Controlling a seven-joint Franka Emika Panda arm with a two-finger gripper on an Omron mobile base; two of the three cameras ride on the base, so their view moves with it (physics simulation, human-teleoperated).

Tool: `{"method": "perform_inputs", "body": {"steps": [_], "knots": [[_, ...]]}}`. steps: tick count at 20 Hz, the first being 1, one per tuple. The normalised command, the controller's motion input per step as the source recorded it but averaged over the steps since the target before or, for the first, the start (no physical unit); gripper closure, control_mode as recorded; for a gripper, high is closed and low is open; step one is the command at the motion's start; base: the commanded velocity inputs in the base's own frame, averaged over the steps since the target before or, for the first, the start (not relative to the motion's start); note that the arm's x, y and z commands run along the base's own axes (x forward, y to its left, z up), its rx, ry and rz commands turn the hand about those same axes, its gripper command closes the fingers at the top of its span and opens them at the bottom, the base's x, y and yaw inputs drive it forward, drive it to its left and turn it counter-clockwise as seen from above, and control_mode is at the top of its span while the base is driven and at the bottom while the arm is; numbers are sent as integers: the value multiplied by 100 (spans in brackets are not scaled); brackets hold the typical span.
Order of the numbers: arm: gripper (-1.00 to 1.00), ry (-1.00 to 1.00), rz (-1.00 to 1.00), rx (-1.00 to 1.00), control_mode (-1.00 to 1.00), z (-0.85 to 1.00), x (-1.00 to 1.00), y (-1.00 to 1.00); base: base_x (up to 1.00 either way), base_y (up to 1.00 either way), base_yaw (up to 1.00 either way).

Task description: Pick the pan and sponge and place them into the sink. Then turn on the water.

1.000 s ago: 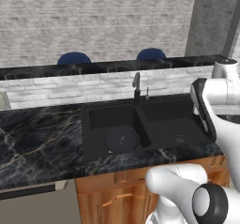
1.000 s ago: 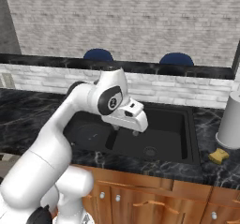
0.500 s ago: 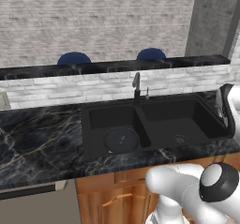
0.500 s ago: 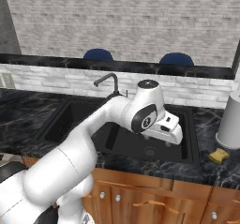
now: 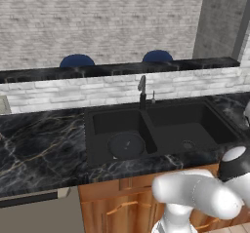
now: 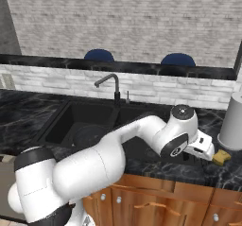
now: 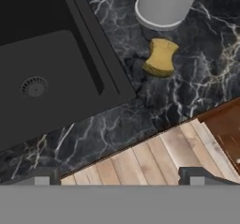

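Pincer [image 7: 119, 175] wide open, holding nothing; its two dark fingertips [image 7: 40, 176] stand far apart at the bottom of the hand view, over the front edge of the black white-veined marble desk [image 7: 187, 101] and the wooden floor beyond it. In the right base view the white pincer [image 6: 202, 147] sits at the desk's front edge near its right end, just beside the sponge, not touching it.

Small yellow rectangular sponge [image 7: 160, 56] with pinched sides lies flat on the desk, right of the sink, near the desk's front right part; same sponge [image 6: 221, 157] shows in the right base view just past the hand. A light grey upright cylinder canister [image 7: 164, 3] stands just behind the sponge, close but apart; canister [image 6: 233, 121] is also seen at the desk's right end.

Black double-basin rectangular sink [image 5: 161, 105] is set in the middle of the desk. Round shallow dark grey-black frying pan [image 5: 126, 145] lies flat on the floor of the left basin; handle too dark to make out. Right basin has a round drain [image 7: 33, 86] and is otherwise bare. Slim dark upright faucet [image 6: 113, 84] stands at the sink's back edge between the basins, spout curving over the left basin.

Two blue rounded chair backs [image 5: 77, 60] show behind the raised ledge at the desk's back edge.
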Motion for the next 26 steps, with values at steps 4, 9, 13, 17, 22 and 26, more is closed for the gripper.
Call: {"method": "perform_inputs", "body": {"steps": [4, 9, 13, 17, 22, 26], "knots": [[-100, 1, -3, 0, -100, -4, 23, -58, 0, 0, 0], [-100, 19, -9, 0, -100, 0, 37, -38, 0, 0, 0], [-100, 22, -6, 0, -100, -13, 39, -39, 0, 0, 0], [-100, 11, -1, 3, -100, -33, 34, -50, 0, 0, 0], [-100, 1, 0, 10, -100, -30, 30, -40, 0, 0, 0], [-100, 0, 0, 10, -100, -1, 38, -32, 0, 0, 0]]}}
